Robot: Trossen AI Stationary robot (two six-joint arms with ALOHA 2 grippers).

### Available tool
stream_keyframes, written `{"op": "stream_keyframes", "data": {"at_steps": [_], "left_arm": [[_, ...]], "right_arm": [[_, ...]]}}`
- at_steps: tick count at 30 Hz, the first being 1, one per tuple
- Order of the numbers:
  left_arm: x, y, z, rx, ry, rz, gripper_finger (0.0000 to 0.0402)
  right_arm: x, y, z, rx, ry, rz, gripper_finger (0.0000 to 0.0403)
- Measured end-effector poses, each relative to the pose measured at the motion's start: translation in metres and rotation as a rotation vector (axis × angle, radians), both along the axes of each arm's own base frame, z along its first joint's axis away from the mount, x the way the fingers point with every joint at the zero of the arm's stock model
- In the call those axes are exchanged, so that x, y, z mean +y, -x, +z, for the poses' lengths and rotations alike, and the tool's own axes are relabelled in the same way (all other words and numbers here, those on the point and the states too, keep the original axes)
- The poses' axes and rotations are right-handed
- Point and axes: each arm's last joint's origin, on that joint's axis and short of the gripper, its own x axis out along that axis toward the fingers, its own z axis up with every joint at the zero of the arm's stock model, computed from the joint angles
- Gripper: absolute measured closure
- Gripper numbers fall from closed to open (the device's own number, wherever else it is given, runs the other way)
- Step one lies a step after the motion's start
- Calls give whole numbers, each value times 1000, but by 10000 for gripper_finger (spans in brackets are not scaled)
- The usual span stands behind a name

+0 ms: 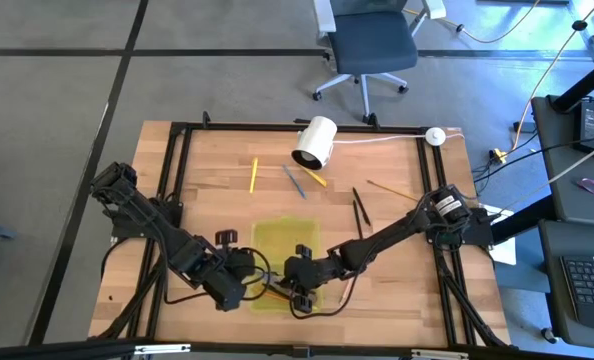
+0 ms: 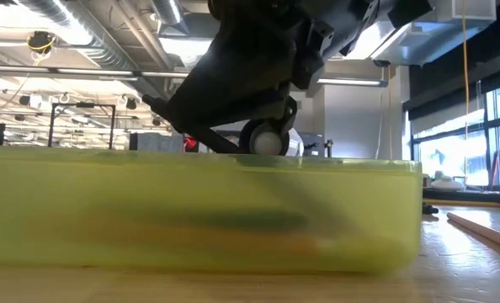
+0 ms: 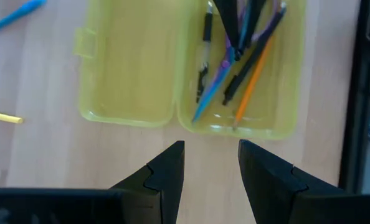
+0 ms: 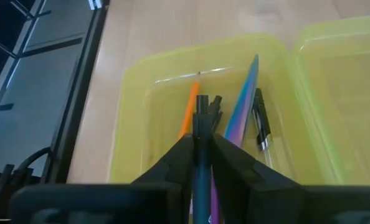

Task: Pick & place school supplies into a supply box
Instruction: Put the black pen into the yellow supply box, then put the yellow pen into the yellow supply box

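The supply box [image 1: 285,252] is a translucent yellow-green tray lying open, with its two halves side by side. One half [image 3: 244,81] holds an orange pencil [image 4: 188,115], a pair of blue-purple scissors [image 4: 244,102] and a black pen [image 4: 260,127]. My right gripper [image 4: 201,138] is over that half, shut on a dark pen. My left gripper [image 3: 211,149] is open just outside the box's wall and touches nothing. More pens lie on the table beyond the box: yellow [image 1: 254,175], blue [image 1: 295,182], black [image 1: 360,206] and wood-coloured [image 1: 392,188]. My right gripper pinches a dark pen [image 4: 202,118] between its two fingers. The pen runs along the fingers, and its end [image 4: 205,102] sticks out past the fingertips. The gripper slants down into the filled half of the box. Whether the pen's end touches the floor of the box, I cannot tell.
A white cylinder [image 1: 315,142] with a cable lies near the table's far edge. Black rails [image 1: 172,190] run along the table's left and right sides. An office chair [image 1: 370,45] stands beyond the table. In the low view the box's near wall [image 2: 191,210] fills the foreground.
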Motion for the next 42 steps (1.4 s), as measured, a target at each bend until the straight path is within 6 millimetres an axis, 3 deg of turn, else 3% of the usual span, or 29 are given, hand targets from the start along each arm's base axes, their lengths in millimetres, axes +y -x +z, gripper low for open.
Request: {"op": "stream_keyframes", "data": {"at_steps": [10,15,19,23,27,32,38,42], "left_arm": [[3,-2,1,-39,-19,73,258],[21,-13,1,-103,-14,291,258],[45,-22,0,-60,-11,404,258],[81,-31,-1,-52,-45,616,258],[122,-40,-1,-54,-57,806,258],[174,-49,0,-53,-106,894,258],[250,-45,-2,6,-102,984,258],[295,-39,-25,31,14,972,258]], "right_arm": [[0,3,5,27,-26,36,294],[-7,20,38,78,-14,29,293],[-10,49,67,168,57,45,293],[-11,79,90,216,98,65,293],[-16,112,100,206,69,79,293],[-35,149,104,143,7,9,293],[-55,182,105,56,-47,-31,292],[-65,194,105,-3,-31,-123,292]]}}
